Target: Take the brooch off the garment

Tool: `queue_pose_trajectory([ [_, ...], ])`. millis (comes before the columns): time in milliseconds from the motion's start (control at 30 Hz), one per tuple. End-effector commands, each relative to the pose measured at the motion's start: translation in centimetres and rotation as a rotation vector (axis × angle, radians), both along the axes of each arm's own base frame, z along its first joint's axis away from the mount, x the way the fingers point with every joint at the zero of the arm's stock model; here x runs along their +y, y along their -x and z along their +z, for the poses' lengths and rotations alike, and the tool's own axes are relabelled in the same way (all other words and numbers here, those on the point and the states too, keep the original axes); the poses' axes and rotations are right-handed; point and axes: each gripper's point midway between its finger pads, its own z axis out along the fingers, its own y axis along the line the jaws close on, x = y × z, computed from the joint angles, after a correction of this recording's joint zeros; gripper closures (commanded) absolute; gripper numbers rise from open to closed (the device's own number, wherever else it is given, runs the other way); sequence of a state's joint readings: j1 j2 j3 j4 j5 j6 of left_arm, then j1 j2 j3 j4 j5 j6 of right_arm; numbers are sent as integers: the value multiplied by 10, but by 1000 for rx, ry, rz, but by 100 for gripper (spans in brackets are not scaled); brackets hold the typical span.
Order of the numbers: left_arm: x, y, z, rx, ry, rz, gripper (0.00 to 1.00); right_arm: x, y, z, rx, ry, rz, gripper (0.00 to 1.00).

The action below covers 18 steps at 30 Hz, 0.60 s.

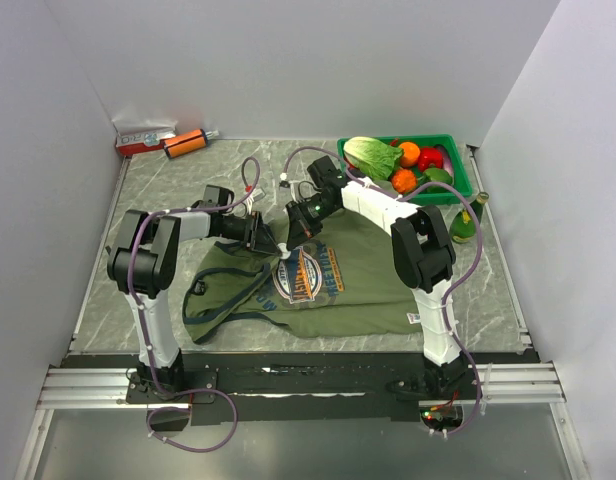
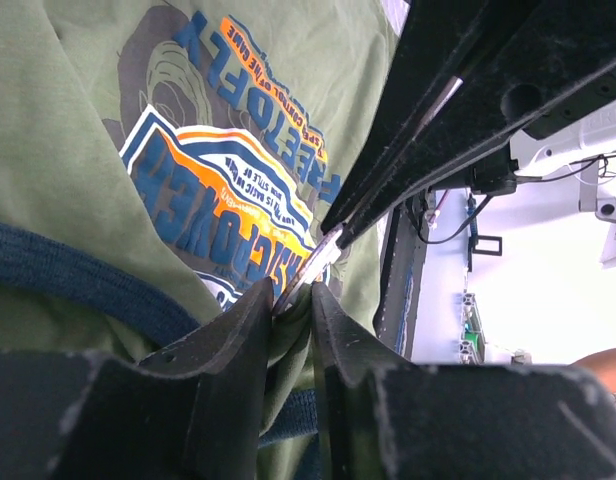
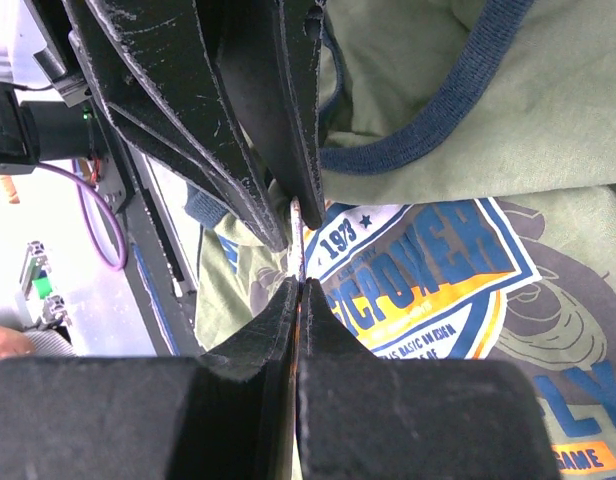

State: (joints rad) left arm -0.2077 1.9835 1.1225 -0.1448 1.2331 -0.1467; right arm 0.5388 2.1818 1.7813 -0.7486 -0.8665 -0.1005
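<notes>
Brooch (image 1: 285, 253) whitish speck at collar-side edge of chest print (image 1: 308, 276) on olive T-shirt (image 1: 373, 268) | R gripper (image 3: 299, 288) clamped on it | L gripper (image 2: 290, 296) pinching shirt fold just beside | tips near-touching

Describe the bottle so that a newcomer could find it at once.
On the table, find the green crate of vegetables at the far right. Just in front of its near right corner sits the bottle: dark green, narrow-necked, and outside the crate, unlike the vegetables.
</notes>
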Motion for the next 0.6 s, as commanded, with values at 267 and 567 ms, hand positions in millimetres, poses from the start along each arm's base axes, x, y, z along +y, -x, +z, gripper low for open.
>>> queue_pose_trajectory([
  [267,-10,-13,8,-33,24,-17,74,9,-10,10,-17,-41,-9,100],
  [567,-11,-16,9,-46,21,11,78,13,1,5,58,-44,-31,100],
])
